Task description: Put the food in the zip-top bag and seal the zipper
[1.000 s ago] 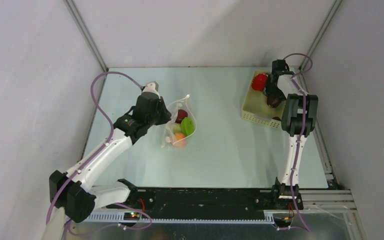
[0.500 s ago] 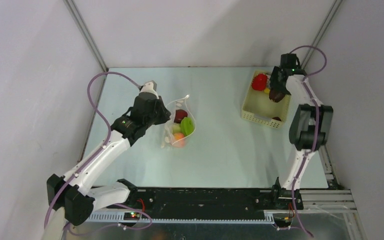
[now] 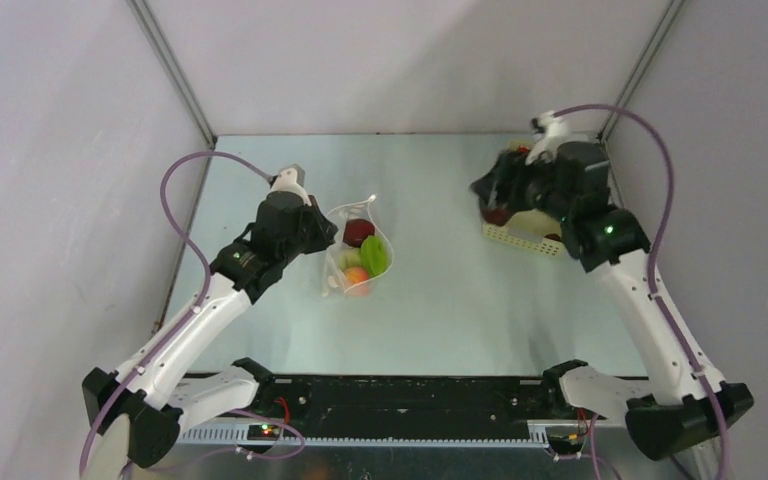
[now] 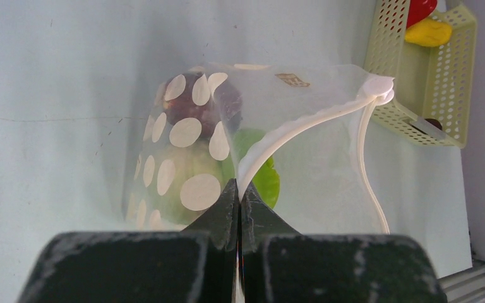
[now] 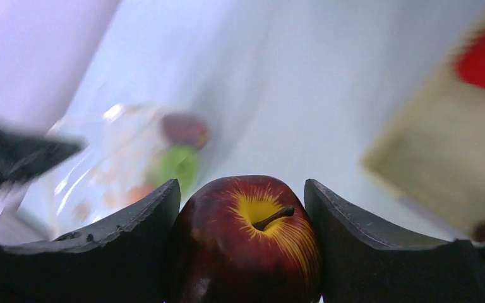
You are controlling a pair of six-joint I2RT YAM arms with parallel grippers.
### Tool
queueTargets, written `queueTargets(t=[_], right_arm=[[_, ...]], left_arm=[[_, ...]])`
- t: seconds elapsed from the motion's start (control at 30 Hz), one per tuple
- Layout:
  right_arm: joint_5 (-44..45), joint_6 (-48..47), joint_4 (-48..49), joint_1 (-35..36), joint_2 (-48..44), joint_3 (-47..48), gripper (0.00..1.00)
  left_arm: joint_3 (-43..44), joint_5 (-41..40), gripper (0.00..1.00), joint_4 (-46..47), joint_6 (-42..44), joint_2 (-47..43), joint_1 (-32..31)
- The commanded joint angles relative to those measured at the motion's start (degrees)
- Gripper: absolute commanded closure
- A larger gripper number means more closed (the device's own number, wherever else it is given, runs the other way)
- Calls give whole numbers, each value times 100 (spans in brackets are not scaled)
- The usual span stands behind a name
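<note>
The clear zip-top bag (image 3: 358, 250) stands open at mid-left of the table, with a maroon fruit (image 3: 359, 231), a green piece (image 3: 375, 254) and an orange piece (image 3: 357, 274) inside. My left gripper (image 4: 238, 189) is shut on the bag's whitish zipper strip (image 4: 303, 120) and holds the mouth up. My right gripper (image 5: 242, 196) is shut on a dark red apple (image 5: 246, 243) with a yellow top and stem. In the top view that apple (image 3: 496, 213) hangs above the table just left of the basket. A red piece (image 4: 420, 9) and a yellow piece (image 4: 429, 33) lie in the basket.
The pale yellow perforated basket (image 3: 520, 236) sits at the back right, partly hidden by my right arm; it also shows in the left wrist view (image 4: 417, 82). Grey walls close in both sides and the back. A black rail runs along the near edge.
My right gripper has lifted the dark red apple out of the basket and swung it left toward the bag. The left gripper has kept its hold on the bag, shifting slightly.
</note>
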Motion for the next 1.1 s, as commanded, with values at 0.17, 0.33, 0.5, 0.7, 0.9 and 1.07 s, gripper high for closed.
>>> queueTargets(t=[0.17,0.33,0.5,0.7,0.9,1.07], right_arm=[[165,184,1565,3453,-532,-791,71],[1409,463,2681,4208,105,-902,72],[2269,559,3851,4478,917,-842,71],[2938,674,4463,4687,1648,-697,61],[3585,513,4282,5011,2092,-467,17],[3516,644,3913,5072,1967,-459,1]], left_arm=[[-160,124,100,141,-218,-369,0],[-192,191,100,120,-253,-458,0],[-169,242,100,74,-278,-453,-2],[-116,218,100,10,-300,-484,-2],[-66,175,100,-115,-381,-544,-2],[-136,76,100,-138,-425,-698,-2]])
